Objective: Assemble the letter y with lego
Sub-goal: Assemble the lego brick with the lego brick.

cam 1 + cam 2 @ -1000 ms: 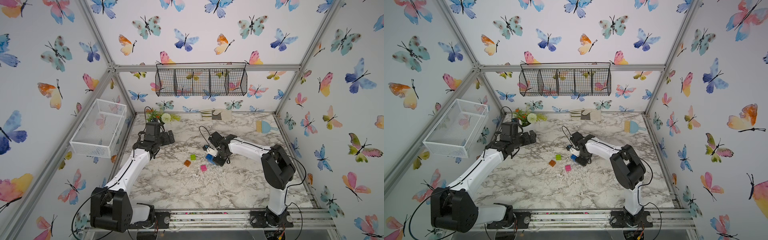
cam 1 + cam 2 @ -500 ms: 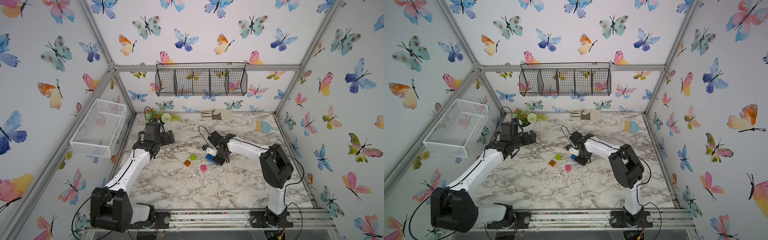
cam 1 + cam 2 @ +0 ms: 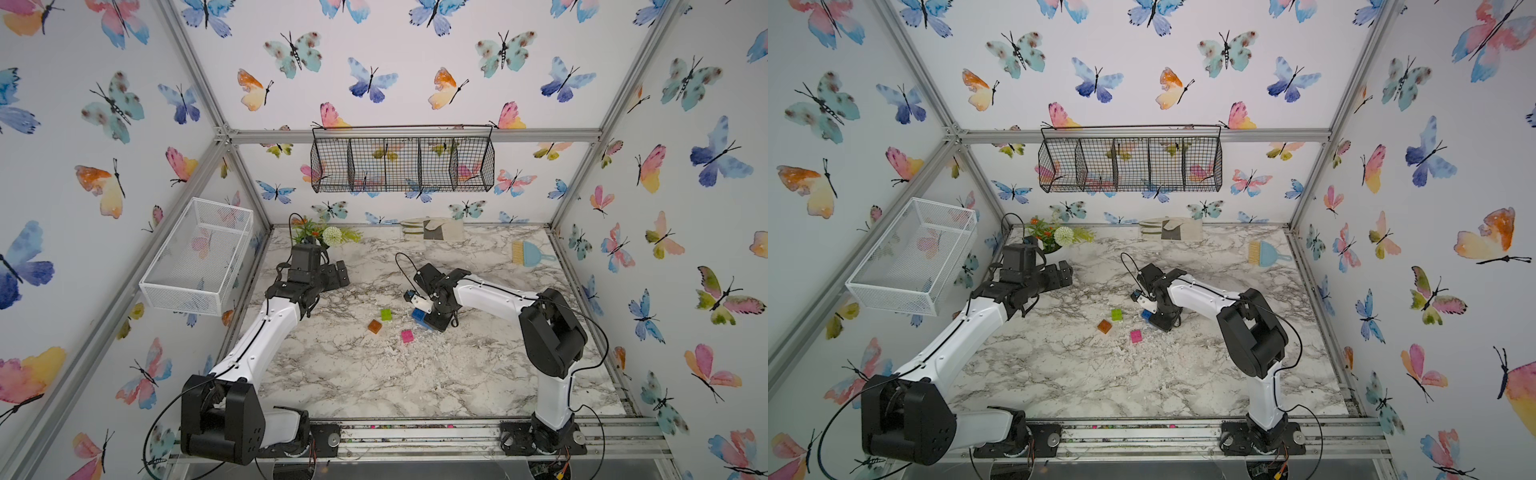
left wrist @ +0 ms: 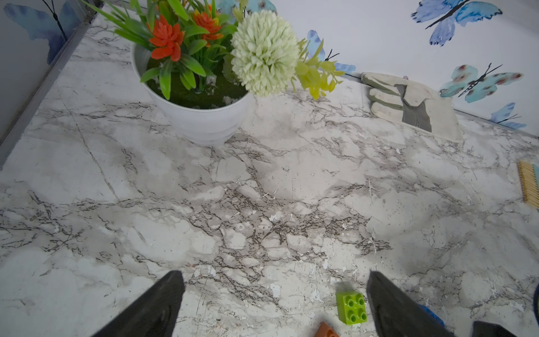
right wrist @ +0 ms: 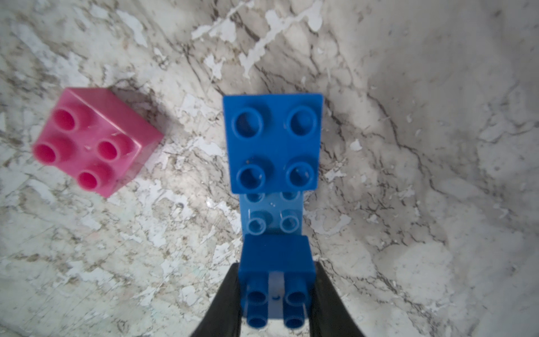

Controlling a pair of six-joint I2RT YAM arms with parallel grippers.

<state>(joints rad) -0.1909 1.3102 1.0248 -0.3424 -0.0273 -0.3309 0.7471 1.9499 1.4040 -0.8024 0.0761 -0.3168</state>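
Smooth, glossy plastic in pink brick [image 5: 96, 140] and blue bricks [image 5: 274, 143]; matt marble-print tabletop [image 4: 262, 189], scuffed and flaking; coarse cloth glove [image 4: 408, 105]; smooth white plastic pot [image 4: 201, 119].

Left arm [image 3: 266, 336] stretches forward, left gripper [image 4: 275, 280] spread wide; right arm [image 3: 490, 293] folds inward, right gripper [image 5: 275, 272] tipped down (jaws clamped on a blue brick [image 5: 276, 252]).

Two white arms [image 3: 266, 332] with black joints [image 3: 552, 332] (thin black cables [image 3: 397, 262] alongside)
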